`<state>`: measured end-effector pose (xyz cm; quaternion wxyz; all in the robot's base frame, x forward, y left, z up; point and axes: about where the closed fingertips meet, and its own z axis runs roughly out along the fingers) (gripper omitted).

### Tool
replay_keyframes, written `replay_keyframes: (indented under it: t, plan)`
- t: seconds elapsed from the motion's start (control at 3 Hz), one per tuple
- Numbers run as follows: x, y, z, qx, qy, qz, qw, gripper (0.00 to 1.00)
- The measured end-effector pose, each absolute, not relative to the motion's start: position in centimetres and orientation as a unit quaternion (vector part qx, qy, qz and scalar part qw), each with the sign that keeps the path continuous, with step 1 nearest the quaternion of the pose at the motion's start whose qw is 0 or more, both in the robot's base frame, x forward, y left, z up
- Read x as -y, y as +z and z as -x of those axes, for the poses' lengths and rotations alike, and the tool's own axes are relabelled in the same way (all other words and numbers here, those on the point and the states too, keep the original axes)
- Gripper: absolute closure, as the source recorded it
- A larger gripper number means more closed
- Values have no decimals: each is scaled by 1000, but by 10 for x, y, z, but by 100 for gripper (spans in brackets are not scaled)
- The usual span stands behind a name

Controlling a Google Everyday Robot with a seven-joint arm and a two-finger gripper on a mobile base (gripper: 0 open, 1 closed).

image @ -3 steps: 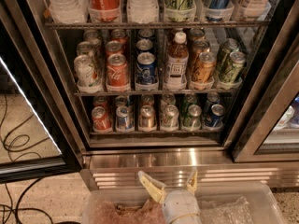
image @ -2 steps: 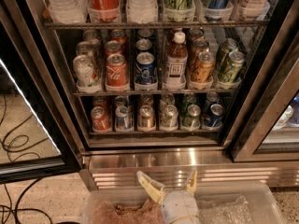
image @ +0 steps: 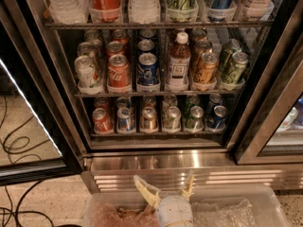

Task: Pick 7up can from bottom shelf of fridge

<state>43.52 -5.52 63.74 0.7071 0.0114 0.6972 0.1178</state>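
The fridge (image: 156, 163) stands open in front of me. Its bottom shelf (image: 156, 134) holds a front row of cans. The 7up can (image: 172, 118), with a pale whitish-green body and silver top, stands fourth from the left. It sits between a copper can (image: 149, 119) and a darker green can (image: 194, 118). My gripper (image: 165, 190) is open and empty at the bottom of the camera view. It is well below and in front of the shelf, slightly left of the 7up can.
The rack level above holds cans and a brown bottle (image: 178, 63). The open glass door (image: 28, 126) is at left, with cables (image: 14, 145) on the floor. A clear plastic bin (image: 265, 200) lies under the gripper. Another cooler door (image: 284, 122) is at right.
The gripper has shifted slightly to the left. The cans and the fridge look the same.
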Motion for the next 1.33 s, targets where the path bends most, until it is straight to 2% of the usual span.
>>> replay_keyframes:
  t: [0.33,0.67,1.33]
  plan:
    - [62,618,-448,-694,65,-32,716,0]
    - [85,612,-456,-688,-19,-41,724,0]
    - [83,602,-464,-651,-59,-49,755,0]
